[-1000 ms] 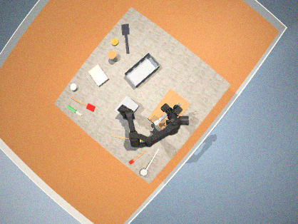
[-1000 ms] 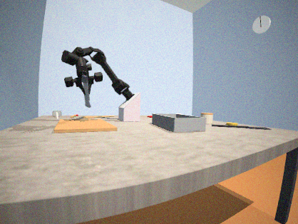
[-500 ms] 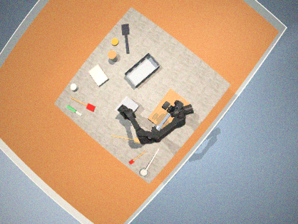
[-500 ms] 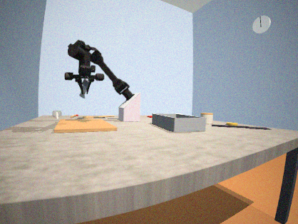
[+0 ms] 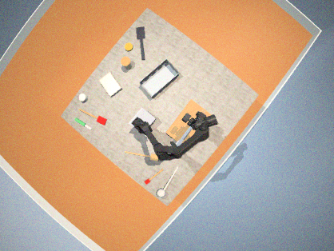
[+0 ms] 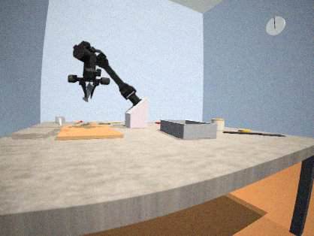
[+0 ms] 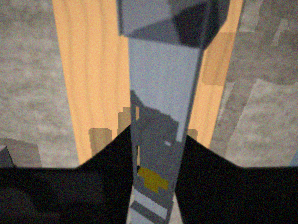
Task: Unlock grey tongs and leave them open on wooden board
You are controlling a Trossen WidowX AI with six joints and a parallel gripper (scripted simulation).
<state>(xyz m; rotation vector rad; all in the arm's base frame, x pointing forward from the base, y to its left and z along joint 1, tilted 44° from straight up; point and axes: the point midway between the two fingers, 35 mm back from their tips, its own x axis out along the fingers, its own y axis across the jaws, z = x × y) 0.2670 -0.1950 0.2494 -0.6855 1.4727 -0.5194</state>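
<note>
Arm raised above the wooden board [image 6: 89,132], its gripper [image 6: 89,87] clamped nearly closed on the grey tongs [image 6: 88,92], held roughly level, well clear of the board. From the wrist, the tong tips [image 7: 170,20] are cropped. The roasting tin [image 5: 159,79] stands apart, leaving open tabletop [image 6: 150,161] around the board.

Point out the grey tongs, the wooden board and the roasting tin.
grey tongs [image 7: 160,80], wrist view, on the flat arm below the hand.
wooden board [image 6: 90,132], exterior view, on its top face.
roasting tin [image 5: 172,70], top view, on its rim.
</note>
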